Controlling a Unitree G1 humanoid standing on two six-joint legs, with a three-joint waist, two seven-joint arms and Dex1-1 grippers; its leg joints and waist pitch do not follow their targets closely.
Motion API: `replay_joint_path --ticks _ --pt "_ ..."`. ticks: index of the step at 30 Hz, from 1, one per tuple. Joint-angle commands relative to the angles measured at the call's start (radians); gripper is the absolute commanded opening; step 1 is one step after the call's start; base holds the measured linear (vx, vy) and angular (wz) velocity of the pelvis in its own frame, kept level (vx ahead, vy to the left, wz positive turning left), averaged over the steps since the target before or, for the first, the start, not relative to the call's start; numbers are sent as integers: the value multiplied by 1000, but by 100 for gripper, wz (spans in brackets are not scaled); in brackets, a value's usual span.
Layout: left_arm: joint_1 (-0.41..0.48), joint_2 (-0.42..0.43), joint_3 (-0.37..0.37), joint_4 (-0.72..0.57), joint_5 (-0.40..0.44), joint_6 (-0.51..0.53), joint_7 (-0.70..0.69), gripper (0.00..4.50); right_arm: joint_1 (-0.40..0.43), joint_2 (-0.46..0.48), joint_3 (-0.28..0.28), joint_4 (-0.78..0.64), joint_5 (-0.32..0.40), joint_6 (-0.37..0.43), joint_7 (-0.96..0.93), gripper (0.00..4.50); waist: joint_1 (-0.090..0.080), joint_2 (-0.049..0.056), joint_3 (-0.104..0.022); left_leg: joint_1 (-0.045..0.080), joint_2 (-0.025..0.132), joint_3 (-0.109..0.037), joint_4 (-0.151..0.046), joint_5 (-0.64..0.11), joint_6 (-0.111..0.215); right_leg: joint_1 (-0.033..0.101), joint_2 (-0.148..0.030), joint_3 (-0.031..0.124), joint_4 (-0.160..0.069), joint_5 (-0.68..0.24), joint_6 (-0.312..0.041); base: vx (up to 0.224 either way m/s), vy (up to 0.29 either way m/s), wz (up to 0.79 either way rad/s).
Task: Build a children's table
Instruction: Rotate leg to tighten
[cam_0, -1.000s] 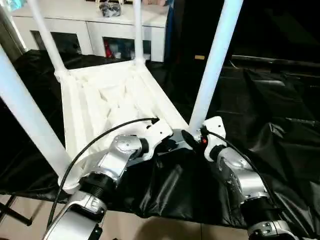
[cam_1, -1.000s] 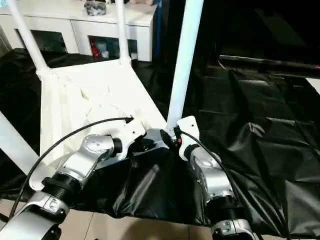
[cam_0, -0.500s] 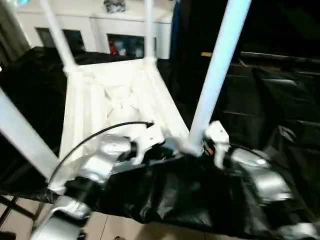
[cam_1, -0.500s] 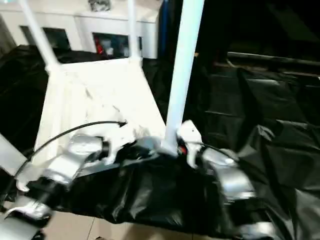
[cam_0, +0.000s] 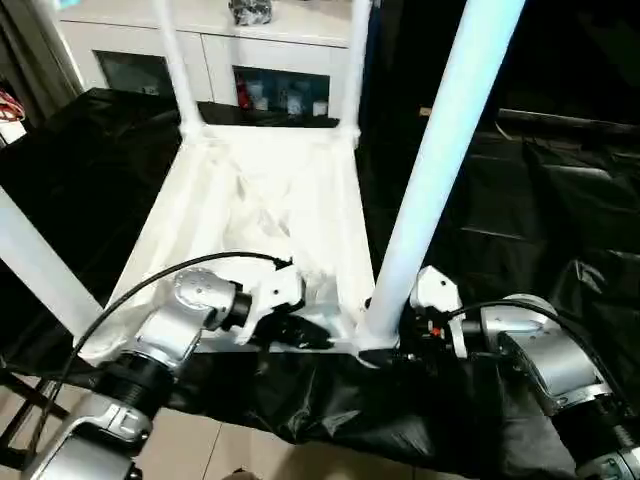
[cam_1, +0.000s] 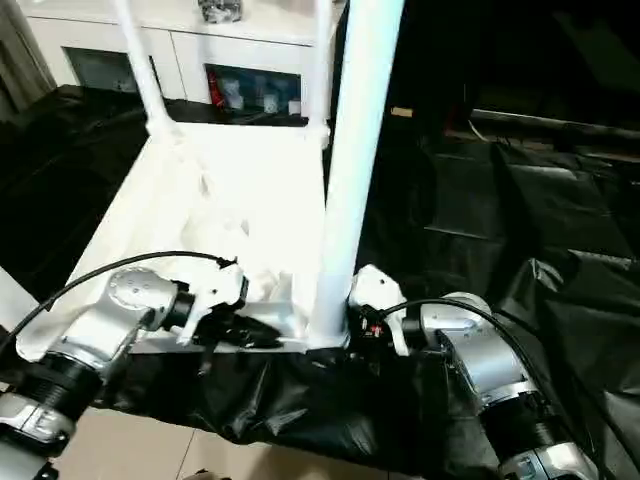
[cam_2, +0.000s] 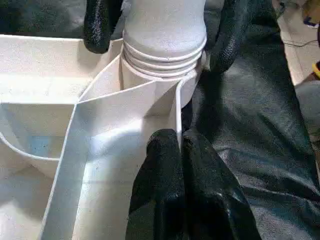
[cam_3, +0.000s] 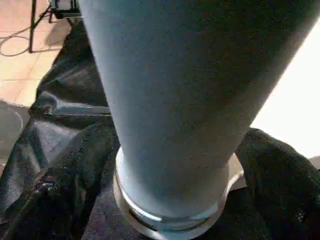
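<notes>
Left wrist view: children's table (cam_2: 100, 145) rib touches left gripper (cam_2: 179, 145).

Left pincer (cam_2: 182, 150) fingers pressed together, right pincer (cam_2: 162, 25) fingers spread wide, forearms angled inward

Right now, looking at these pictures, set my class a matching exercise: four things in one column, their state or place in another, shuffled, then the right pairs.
Things:
1. left gripper
2. right gripper
3. tabletop
4. cabinet

States or places:
A. upside down on the black sheet
B. open on either side of the nearest leg's base
C. behind the work, with glass doors
D. shut, at the corner socket's rib

Pairs: 1-D, 2-B, 3-A, 4-C
</notes>
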Motion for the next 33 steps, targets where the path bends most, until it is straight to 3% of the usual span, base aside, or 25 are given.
replay_joint_path --ticks 1,9,15,17,22,23,26,28,30,32,33 --pt "-7 -6 -40 -30 -6 -3 -49 0 1 -12 13 -27 10 -9 10 413 -3 -4 -58 19 29 -11 -61 -256 33 40 -54 32 -58 -240 -211 0 0 0" --pt "-2 -10 -29 -30 -10 -19 -17 0 19 21 7 -26 10 -26 -21 334 -3 -5 -59 17 28 -11 -59 -244 40 41 -54 31 -57 -228 -215 0 0 0" --pt "-3 -63 3 2 24 -48 141 0 33 88 -26 14 22 -30 -127 286 -6 -7 -54 21 28 -13 -62 -291 24 35 -56 32 -69 -320 -189 0 0 0" --pt "-14 -119 26 29 50 -37 285 0 29 164 -52 73 -9 -44 -285 276 -14 -9 -50 18 25 -15 -64 -311 5 32 -57 31 -75 -383 -170 0 0 0" --pt "-26 -194 30 34 78 12 424 0 10 283 -79 162 -61 -44 -521 270 -32 -13 -50 15 20 -24 -69 -334 -7 35 -58 25 -85 -476 -119 0 0 0" --pt "-31 -216 29 43 93 22 477 0 2 321 -85 184 -73 -37 -593 270 -43 -10 -47 21 18 -23 -67 -358 -9 25 -57 25 -92 -505 -117 0 0 0" --pt "-45 -287 34 73 121 48 611 0 -28 427 -89 232 -101 -16 -754 270 -60 -7 -49 18 16 -28 -69 -372 -17 26 -56 21 -95 -529 -103 0 0 0" --pt "-48 -304 33 81 130 48 628 0 -41 455 -90 243 -103 -22 -768 270 -61 -10 -49 19 14 -28 -68 -376 -9 27 -55 20 -98 -529 -99 0 0 0" --pt "-49 -309 30 86 139 37 631 0 -51 454 -70 252 -130 -51 -761 270 -60 -6 -50 19 15 -27 -67 -377 5 24 -54 23 -99 -512 -101 0 0 0" --pt "-47 -299 20 80 139 25 603 0 -56 452 -91 251 -109 -68 -754 270 -60 -5 -50 18 16 -25 -68 -380 12 24 -53 24 -98 -486 -110 0 0 0" --pt "-45 -293 17 75 137 22 589 0 -55 448 -97 246 -96 -75 -738 305 -60 -5 -51 17 15 -25 -69 -378 13 26 -53 24 -97 -479 -112 0 0 0"
